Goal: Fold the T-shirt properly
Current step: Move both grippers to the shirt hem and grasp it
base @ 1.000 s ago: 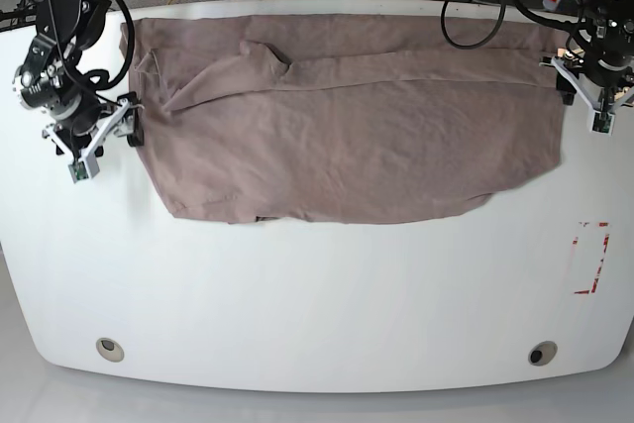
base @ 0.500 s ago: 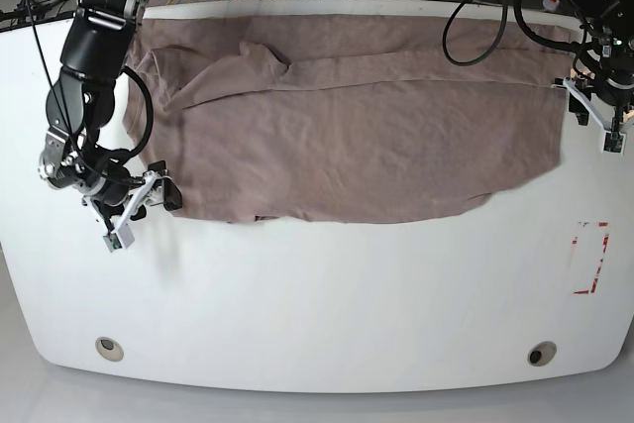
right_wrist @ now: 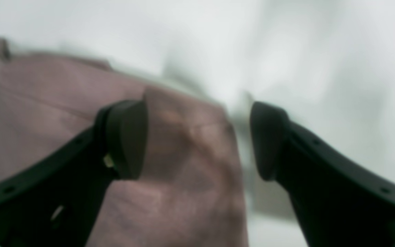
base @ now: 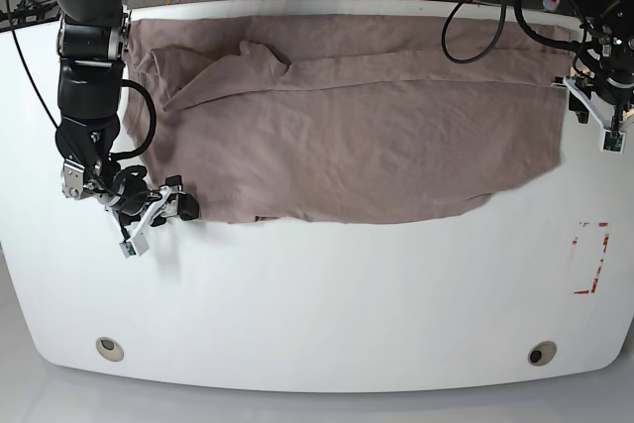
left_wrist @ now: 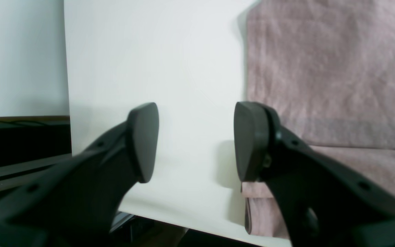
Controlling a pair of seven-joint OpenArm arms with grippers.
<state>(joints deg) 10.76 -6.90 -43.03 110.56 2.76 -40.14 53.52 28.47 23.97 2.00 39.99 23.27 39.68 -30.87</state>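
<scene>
We find the right gripper (right_wrist: 197, 140) with its black jaws standing wide apart and nothing clamped between them; in its blurred wrist view one finger lies over cloth, the other over bare table, and a corner of the cloth fills the gap. In the base view this gripper (base: 157, 215) sits low at the near left corner of the cloth, just beside its edge. The left gripper (left_wrist: 195, 140) also has its jaws parted and empty: its wrist view shows bare table between the pads (left_wrist: 142, 142), with the cloth edge just beside the finger on the picture's right. From the base view it (base: 594, 111) hangs at the cloth's right edge, toward the far side. The large dusty pinkish-brown short-sleeved T-shirt of thin soft fabric (base: 357, 116) lies spread flat across the far half of the white rounded table (base: 327, 304), lengthwise from left to right, with a long ridge of folded fabric running along its far part. A small red-marked rectangle (base: 591, 258) sits on the table near its right edge, well apart from the cloth.
</scene>
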